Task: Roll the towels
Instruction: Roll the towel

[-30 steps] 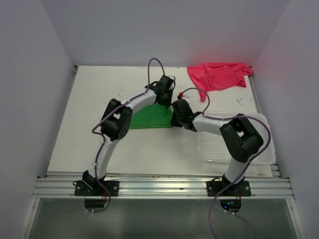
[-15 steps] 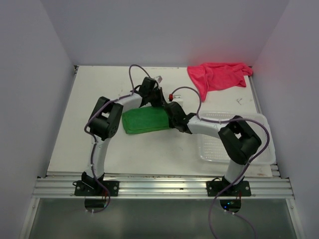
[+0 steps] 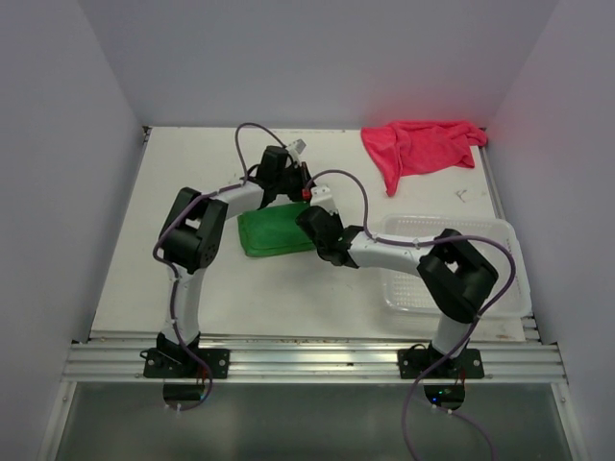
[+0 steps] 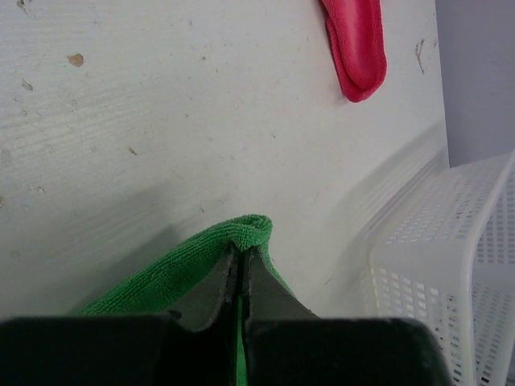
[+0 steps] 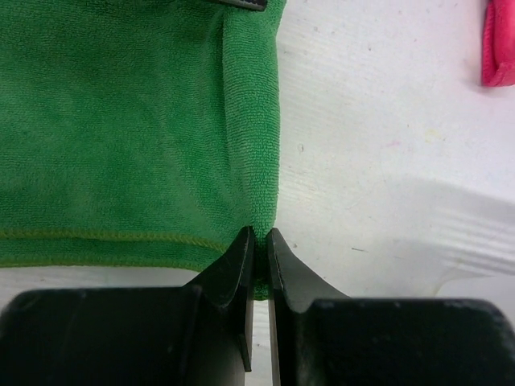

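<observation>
In the top view the green towel (image 3: 274, 235) lies folded flat a little left of the middle of the frame, on the white table (image 3: 183, 182); its long side runs left to right, and both arms bend inward over its right end. The left gripper (image 3: 286, 197) comes down at the towel's upper right edge; the right gripper (image 3: 309, 223) meets the right edge just below it.

In the left wrist view the left gripper (image 4: 241, 256) sits at lower centre with its fingers pressed almost together on a raised fold of the green towel (image 4: 177, 277) — the cloth humps up just above the tips and green shows in the slit between them; bare table (image 4: 161, 121) fills the upper left. In the right wrist view the right gripper (image 5: 257, 237) is likewise nearly closed, pinching the lower right corner of the green towel (image 5: 121, 121); a stitched hem runs along the cloth's lower edge and an upright crease runs up from the fingertips; the table (image 5: 386, 121) lies bare to the right.

The pink towel (image 3: 418, 146) lies crumpled and unrolled at the upper right of the top view — against the table's far edge, well apart from the green one; its tip shows at the top right of the left wrist view (image 4: 358, 44) and at the right edge of the right wrist view (image 5: 499, 48). The clear mesh basket (image 3: 413, 283) stands at the right of the top view and fills the lower right of the left wrist view (image 4: 451, 265).
</observation>
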Tool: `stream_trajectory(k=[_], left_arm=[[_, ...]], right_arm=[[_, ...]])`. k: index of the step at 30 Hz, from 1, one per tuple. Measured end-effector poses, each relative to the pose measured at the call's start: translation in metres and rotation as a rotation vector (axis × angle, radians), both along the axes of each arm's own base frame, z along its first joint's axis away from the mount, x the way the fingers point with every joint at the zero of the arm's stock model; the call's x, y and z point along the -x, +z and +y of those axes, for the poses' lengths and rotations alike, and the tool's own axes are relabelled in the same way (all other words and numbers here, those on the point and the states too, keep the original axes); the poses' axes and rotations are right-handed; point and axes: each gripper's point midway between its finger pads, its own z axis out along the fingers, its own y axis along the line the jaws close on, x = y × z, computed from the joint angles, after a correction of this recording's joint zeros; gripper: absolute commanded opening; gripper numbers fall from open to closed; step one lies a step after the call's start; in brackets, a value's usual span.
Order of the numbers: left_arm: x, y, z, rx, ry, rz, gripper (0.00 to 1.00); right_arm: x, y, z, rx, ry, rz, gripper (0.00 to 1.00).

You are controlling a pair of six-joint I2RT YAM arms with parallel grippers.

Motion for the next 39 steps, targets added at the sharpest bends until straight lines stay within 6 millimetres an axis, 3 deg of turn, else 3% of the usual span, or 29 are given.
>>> stream_trajectory(k=[8, 32, 35, 39], left_arm=[[0.002, -0.006, 0.008, 0.02, -0.006, -0.001, 0.0], [0.006, -0.021, 0.026, -0.018, -0.01, -0.015, 0.0], [0.006, -0.021, 0.026, -0.023, -0.015, -0.021, 0.0], [0.005, -0.022, 0.028, -0.032, -0.013, -0.03, 0.0]], right_arm=[[0.001, 0.004, 0.006, 0.09, 0.029, -0.021, 0.0], [0.006, -0.03, 0.022, 0.14, 0.072, 0.054, 0.0], [0.006, -0.03, 0.023, 0.13, 0.068, 0.055, 0.06], [0.005, -0.032, 0.027, 0.113, 0.062, 0.06, 0.07]])
